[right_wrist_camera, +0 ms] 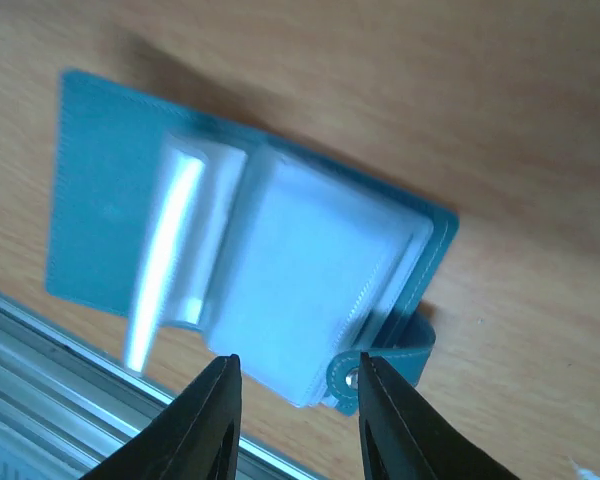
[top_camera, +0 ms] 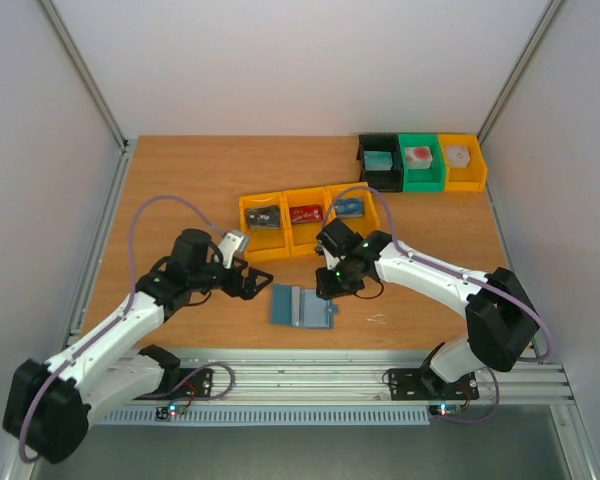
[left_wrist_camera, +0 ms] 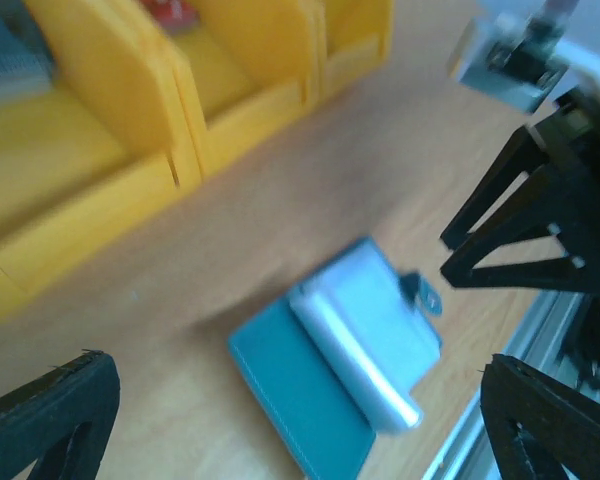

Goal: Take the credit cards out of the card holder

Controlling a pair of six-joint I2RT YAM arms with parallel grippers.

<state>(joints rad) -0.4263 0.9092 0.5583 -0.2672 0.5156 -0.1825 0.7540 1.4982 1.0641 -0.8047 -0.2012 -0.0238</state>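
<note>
Table (top_camera: 180, 180) with two arms (top_camera: 120, 325) at its near edge. Left gripper (top_camera: 248, 284) gapes wide, empty; right gripper (right_wrist_camera: 298, 372), jaws partly apart, grips nothing above the wallet's snap tab. Six bins (top_camera: 268, 251): three yellow in a middle row, then black, green and yellow at the back. One wallet (top_camera: 302, 306) lies open near the front edge, between the grippers. Three blocks (top_camera: 379, 160) sit one per back bin. Three cards, grey (top_camera: 264, 215), red (top_camera: 306, 213) and blue (top_camera: 349, 208), lie one per middle bin.

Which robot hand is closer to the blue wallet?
Right. The right gripper hangs just above the wallet, at its tab edge; the left gripper sits open, off to its left.
</note>
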